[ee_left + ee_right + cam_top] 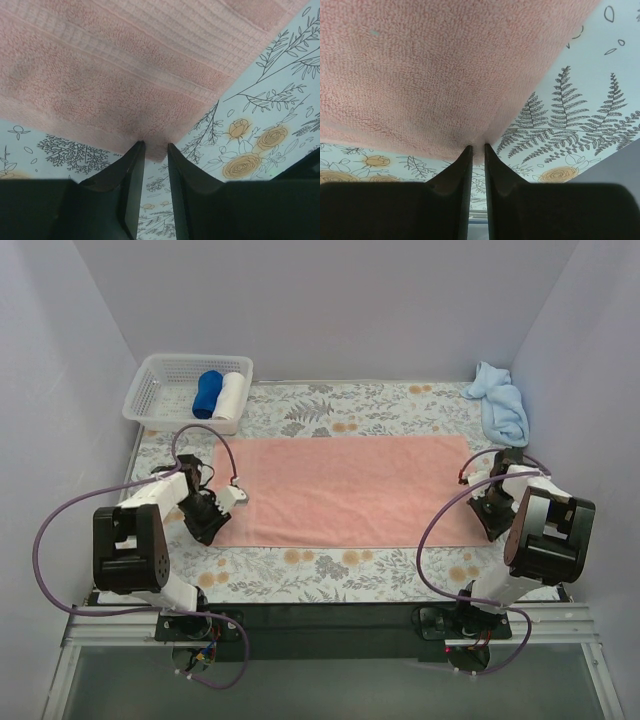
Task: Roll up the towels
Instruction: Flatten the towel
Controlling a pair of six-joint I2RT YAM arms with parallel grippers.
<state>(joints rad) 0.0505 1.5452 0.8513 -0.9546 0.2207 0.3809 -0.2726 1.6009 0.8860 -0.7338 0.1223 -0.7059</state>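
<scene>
Left fingers and right fingers, both narrowed, pinch one corner each of the salmon-pink towel spread flat ahead of them; sky-blue towel lies crumpled beyond the right fingers.

Spread-flat pink towel, light-blue towel crumpled far right

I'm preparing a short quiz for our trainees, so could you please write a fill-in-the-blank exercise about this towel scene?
1. The left gripper and right gripper each pinch a near ____ of the pink towel.
2. The blue towel lies crumpled at the far ____ of the table.
3. Beside the dark blue roll in the basket lies a ____ roll.

Missing words: corner; right; white.
</scene>
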